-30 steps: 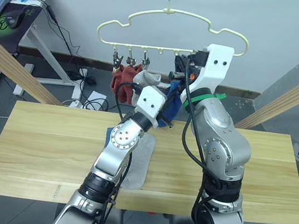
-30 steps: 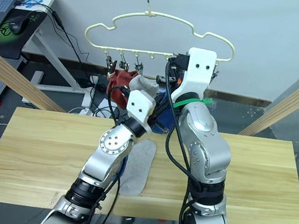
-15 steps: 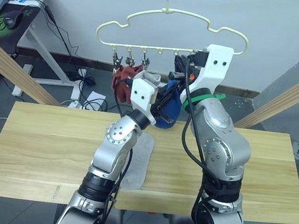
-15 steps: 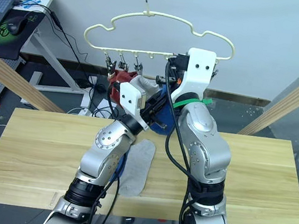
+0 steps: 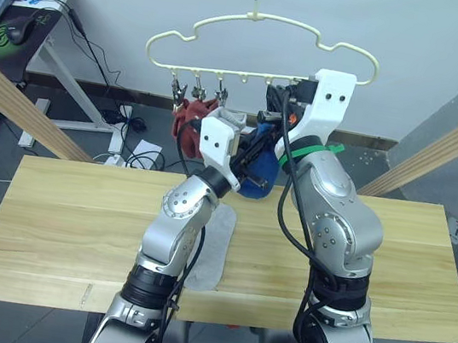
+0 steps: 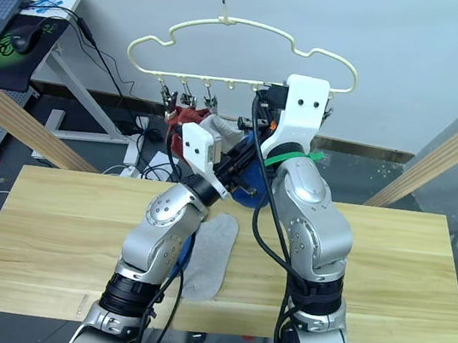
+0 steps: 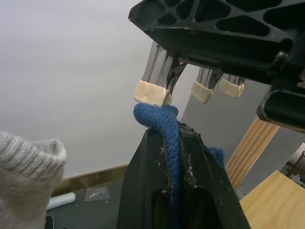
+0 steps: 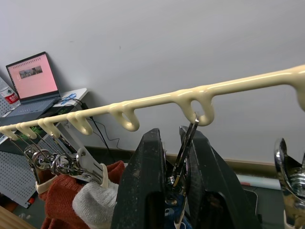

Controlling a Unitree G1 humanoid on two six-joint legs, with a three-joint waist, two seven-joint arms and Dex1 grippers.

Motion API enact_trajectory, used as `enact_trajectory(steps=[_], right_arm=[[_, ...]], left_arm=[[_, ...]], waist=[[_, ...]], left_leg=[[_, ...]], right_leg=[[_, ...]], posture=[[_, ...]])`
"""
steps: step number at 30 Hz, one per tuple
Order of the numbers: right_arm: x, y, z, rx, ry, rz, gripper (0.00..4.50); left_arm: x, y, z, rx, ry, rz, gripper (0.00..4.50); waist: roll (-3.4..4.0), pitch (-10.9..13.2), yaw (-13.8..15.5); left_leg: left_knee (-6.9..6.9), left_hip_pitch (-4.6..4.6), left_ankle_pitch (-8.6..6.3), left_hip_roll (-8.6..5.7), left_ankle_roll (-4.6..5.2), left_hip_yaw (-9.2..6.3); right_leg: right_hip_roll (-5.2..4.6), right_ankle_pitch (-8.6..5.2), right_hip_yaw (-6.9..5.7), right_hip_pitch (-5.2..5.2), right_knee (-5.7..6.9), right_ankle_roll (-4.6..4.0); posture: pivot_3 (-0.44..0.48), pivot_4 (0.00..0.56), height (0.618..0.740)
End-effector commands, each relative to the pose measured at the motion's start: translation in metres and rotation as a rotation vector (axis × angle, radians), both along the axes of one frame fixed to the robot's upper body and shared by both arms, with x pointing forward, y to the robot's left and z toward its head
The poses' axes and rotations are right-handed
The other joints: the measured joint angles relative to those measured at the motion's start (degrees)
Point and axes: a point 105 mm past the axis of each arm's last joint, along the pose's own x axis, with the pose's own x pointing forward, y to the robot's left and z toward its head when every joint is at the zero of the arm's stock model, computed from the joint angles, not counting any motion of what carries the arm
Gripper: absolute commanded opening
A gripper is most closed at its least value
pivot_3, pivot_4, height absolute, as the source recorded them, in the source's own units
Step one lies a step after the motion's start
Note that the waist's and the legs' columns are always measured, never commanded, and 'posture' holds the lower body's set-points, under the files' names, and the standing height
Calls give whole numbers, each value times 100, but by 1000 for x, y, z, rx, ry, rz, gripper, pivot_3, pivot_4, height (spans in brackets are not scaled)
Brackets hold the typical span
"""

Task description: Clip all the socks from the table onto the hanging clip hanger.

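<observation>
We see the pale-yellow clip hanger (image 5: 264, 49) hanging by its hook in front of the grey wall, above the far edge of the wooden table (image 5: 59, 215). Two rust-red socks (image 5: 188, 119) and a light grey sock (image 5: 230, 120) already hang from clips toward its left end. Our left gripper (image 7: 174, 157) is raised up under the row of clips, its fingers pinched tight on a blue sock (image 7: 164, 129); the folded top of that sock sits right at the cream tips of a metal clip (image 7: 155, 78), touching or nearly touching them. In the head view the rest of the blue sock bunches below, between our two arms. Our right gripper (image 8: 174, 160) is up at the hanger's bar, its fingers closed narrow around a metal clip (image 8: 183, 152) that hangs from one of the wire loops. On the table, another light grey sock (image 6: 210, 255) lies flat near the middle, with a bit of blue fabric (image 6: 186, 256) showing beside it, behind our left arm.
</observation>
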Motion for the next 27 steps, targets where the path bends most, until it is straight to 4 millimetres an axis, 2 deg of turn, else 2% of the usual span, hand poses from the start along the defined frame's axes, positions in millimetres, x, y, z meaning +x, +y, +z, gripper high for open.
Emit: enact_trajectory(steps=[1,8,14,27], right_arm=[[-15,8,16,62,-68,47,235],[-17,10,16,64,-69,63,235],[-18,11,16,63,-66,68,235],[-18,14,13,54,-54,82,235]], left_arm=[[-10,-7,14,70,-134,6,0],[-8,-5,8,244,-262,99,0],[-2,-2,10,303,-323,167,0],[4,-1,21,270,-346,201,0]], waist=[[0,0,0],[0,0,0],[0,0,0],[0,0,0]], left_leg=[[0,0,0,0,0,0],[0,0,0,1,0,-1],[0,0,0,1,0,-1],[0,0,0,1,0,-1]], right_leg=[[0,0,0,0,0,0],[-1,0,1,0,1,0],[-2,0,0,0,1,0],[-2,0,0,0,3,0]], posture=[[-106,403,740],[-110,402,740],[-111,402,740],[-103,405,740]])
